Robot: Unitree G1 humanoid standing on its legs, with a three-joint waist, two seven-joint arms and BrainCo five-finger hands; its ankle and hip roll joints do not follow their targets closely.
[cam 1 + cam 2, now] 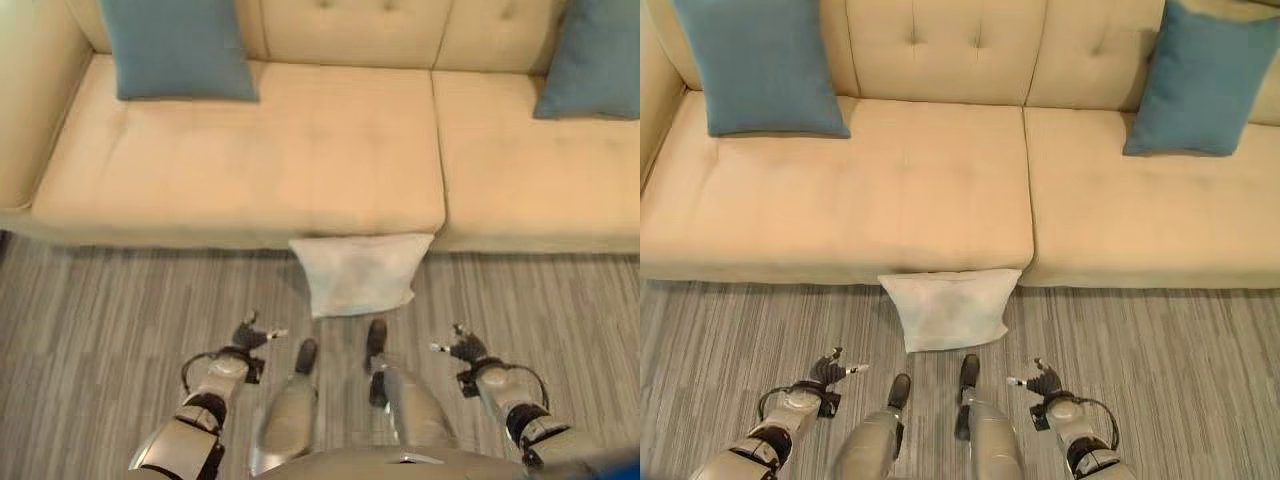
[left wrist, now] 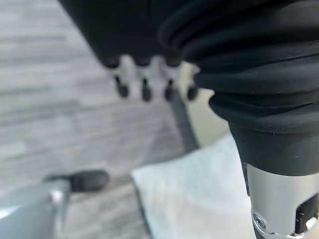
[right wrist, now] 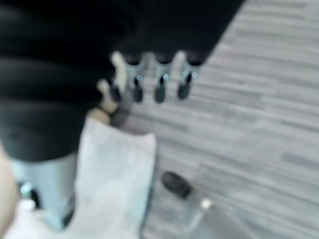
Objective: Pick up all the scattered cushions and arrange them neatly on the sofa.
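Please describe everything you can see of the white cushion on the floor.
The white cushion is a soft, roughly square pillow in plain pale fabric, slightly creased. It lies on the grey striped floor, its far edge against the front of the beige sofa, just left of the seam between two seat cushions. Neither the left hand nor the right hand touches it.

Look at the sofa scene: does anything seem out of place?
Yes. The white cushion lies on the floor, leaning against the sofa front, while two blue cushions stand upright on the seat.
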